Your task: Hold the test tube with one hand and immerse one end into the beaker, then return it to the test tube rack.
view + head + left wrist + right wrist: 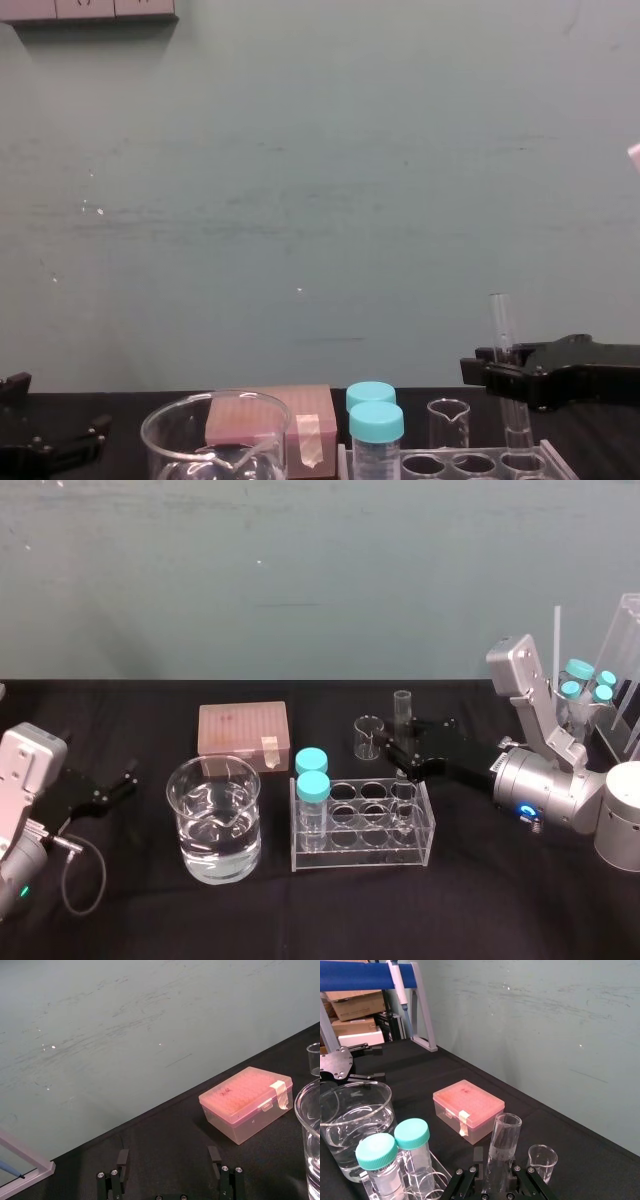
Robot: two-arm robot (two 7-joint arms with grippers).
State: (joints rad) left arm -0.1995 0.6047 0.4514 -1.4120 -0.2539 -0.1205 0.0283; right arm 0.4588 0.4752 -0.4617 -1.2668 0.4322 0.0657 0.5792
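The test tube [403, 715] stands upright in a back right hole of the test tube rack [365, 857] at the table's middle. My right gripper [403, 755] reaches in from the right and is shut on the test tube just above the rack. In the right wrist view its fingers [470, 1176] press the tube [504, 1145] from both sides. From the chest the tube [503, 325] rises through the black gripper [505, 372]. The beaker [215, 820], part full of clear liquid, stands left of the rack. My left gripper [125, 785] rests open at the far left.
A pink box [243, 728] lies behind the beaker. A small narrow beaker [368, 737] stands behind the rack, left of the tube. Two turquoise-capped vials [312, 780] fill the rack's left holes. A stand with more capped vials [590, 685] is at the far right.
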